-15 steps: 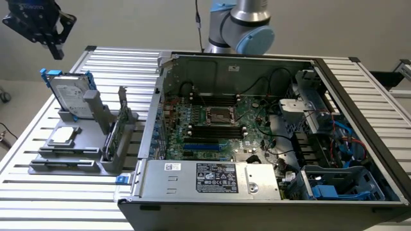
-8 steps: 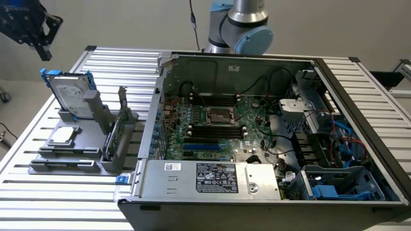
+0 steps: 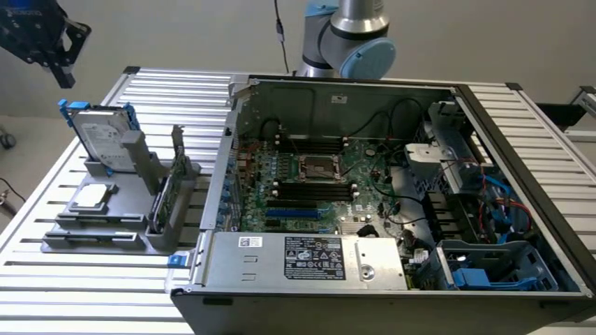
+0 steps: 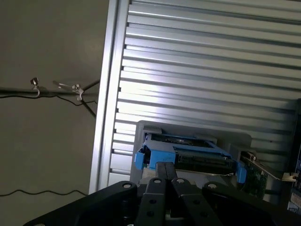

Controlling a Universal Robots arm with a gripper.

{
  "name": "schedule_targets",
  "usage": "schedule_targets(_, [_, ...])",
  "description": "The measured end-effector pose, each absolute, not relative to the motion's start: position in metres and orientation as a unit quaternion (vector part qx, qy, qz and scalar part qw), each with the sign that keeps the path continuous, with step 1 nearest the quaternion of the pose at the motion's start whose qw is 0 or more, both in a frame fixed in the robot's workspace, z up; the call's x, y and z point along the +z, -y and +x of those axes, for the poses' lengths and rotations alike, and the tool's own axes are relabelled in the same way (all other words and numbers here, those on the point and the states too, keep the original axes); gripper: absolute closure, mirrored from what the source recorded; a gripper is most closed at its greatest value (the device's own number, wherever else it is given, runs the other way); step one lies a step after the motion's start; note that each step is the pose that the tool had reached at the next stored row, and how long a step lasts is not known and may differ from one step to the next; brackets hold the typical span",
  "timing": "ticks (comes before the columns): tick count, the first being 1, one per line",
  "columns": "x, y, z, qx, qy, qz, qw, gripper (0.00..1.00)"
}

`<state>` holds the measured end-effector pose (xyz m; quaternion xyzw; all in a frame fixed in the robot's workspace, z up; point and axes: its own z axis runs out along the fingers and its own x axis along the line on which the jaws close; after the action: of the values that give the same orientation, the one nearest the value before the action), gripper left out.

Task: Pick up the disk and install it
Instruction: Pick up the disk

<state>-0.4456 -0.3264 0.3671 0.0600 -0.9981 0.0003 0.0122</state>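
Pincer (image 3: pixel 63 75), fingers together and empty, hangs upper left above the upright disk (image 3: pixel 98 136); grasping well needs centring over its top edge.

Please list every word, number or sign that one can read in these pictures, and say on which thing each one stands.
No text can be read with certainty.
power supply label: lines of print and symbols, too small to read.
white sticker, at the exterior view's left of that label: too small to read.
Pale label on the disk: blurred, unreadable.
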Motion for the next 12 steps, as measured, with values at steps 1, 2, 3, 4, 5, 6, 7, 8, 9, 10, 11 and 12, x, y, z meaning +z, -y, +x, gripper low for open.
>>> schedule_targets(1, [0.3671, 0.3264, -0.4457, 0.000, 0.998, 0.060, 0.012, 0.89])
schedule_targets(2, [0.3671, 0.3264, -0.4456, 0.000, 0.998, 0.060, 0.012, 0.89])
schedule_targets(3, [0.3671, 0.3264, -0.4456, 0.000, 0.998, 0.060, 0.012, 0.89])
schedule_targets(4, [0.3671, 0.3264, -0.4456, 0.000, 0.998, 0.060, 0.012, 0.89])
schedule_targets(5, [0.3671, 0.3264, -0.4456, 0.000, 0.998, 0.060, 0.012, 0.89])
schedule_targets(6, [0.3671, 0.3264, -0.4457, 0.000, 0.998, 0.060, 0.012, 0.89])
schedule_targets(7, [0.3671, 0.3264, -0.4456, 0.000, 0.998, 0.060, 0.012, 0.89])
schedule_targets(8, [0.3672, 0.3263, -0.4458, 0.000, 0.998, 0.060, 0.012, 0.89])
schedule_targets(9, [0.3672, 0.3250, -0.4463, 0.001, 0.998, 0.060, 0.012, 0.89])
schedule_targets(10, [0.3671, 0.3238, -0.4466, 0.001, 0.998, 0.060, 0.011, 0.89])
schedule_targets(11, [0.3668, 0.3234, -0.4466, 0.000, 0.998, 0.060, 0.010, 0.89])
schedule_targets(12, [0.3666, 0.3228, -0.4467, 0.000, 0.998, 0.061, 0.009, 0.89])
